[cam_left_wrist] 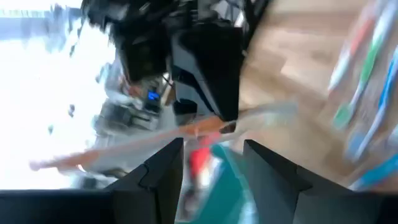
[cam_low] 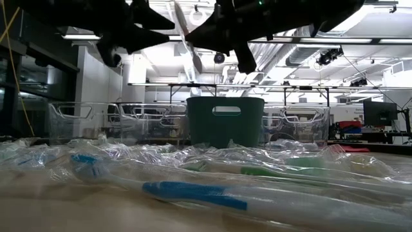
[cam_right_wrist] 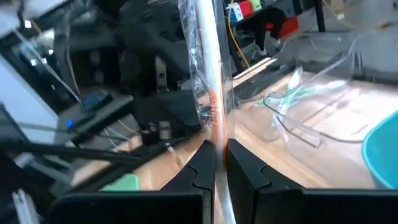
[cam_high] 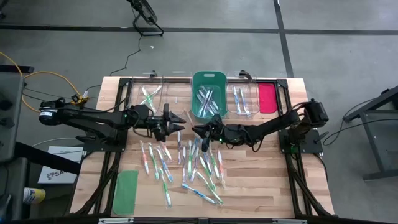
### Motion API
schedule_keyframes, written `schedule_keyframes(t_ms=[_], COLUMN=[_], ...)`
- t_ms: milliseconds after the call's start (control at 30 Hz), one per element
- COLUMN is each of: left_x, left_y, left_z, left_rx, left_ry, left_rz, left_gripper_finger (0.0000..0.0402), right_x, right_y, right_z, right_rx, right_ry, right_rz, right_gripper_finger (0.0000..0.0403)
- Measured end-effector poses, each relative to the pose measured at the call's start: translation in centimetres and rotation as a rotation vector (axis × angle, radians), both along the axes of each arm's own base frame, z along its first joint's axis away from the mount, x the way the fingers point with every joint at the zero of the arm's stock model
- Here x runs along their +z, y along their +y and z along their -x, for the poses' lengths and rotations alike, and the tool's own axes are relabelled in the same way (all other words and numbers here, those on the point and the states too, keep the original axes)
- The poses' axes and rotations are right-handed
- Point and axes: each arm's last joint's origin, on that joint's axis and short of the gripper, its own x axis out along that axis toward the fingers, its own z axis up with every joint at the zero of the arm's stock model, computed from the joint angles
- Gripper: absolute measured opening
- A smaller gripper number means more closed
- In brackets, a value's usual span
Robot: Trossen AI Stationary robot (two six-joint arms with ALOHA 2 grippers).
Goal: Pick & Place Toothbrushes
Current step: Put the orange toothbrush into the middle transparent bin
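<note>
Note the right pincer (cam_right_wrist: 219, 163) clamped on a wrapped, orange-accented toothbrush (cam_right_wrist: 208, 81) above the tabletop (cam_high: 261, 180); the left pincer (cam_left_wrist: 211, 168) stands open (handover likely). Next, carry it to a bin.

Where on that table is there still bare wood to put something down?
Bare wood lies along the table's right front, past the toothbrushes, and in a strip between the green lid and that pile. The middle is crowded with brushes; the back edge is filled by the bins.
</note>
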Motion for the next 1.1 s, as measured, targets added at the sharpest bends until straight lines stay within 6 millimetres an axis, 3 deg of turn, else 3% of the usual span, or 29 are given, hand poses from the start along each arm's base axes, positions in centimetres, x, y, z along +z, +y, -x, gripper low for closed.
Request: schedule_keyframes(t_ms=[267,467,767,1100], left_x=[0.1,0.2,0.5,0.0], left_y=[0.3,0.4,0.6,0.6], left_z=[0.0,0.0,0.0,-0.4], left_rx=[0.061,0.062,0.110,0.098], left_ry=[0.036,0.050,0.061,0.083], left_rz=[-0.501,-0.744,-0.882,-0.889], left_gripper_finger=[0.0163,0.0163,0.0163,0.0163], right_x=[-0.2,-0.2,-0.2,-1.0], right_y=[-0.5,-1.5,-1.6,-2.0], right_z=[0.0,-0.3,-0.3,-0.8], right_rx=[-0.022,0.048,0.087,0.077], right_ry=[-0.039,-0.041,-0.042,-0.061], right_rz=[-0.188,-0.252,-0.282,-0.300], right_gripper_finger=[0.0013,0.0013,0.0013,0.0013])
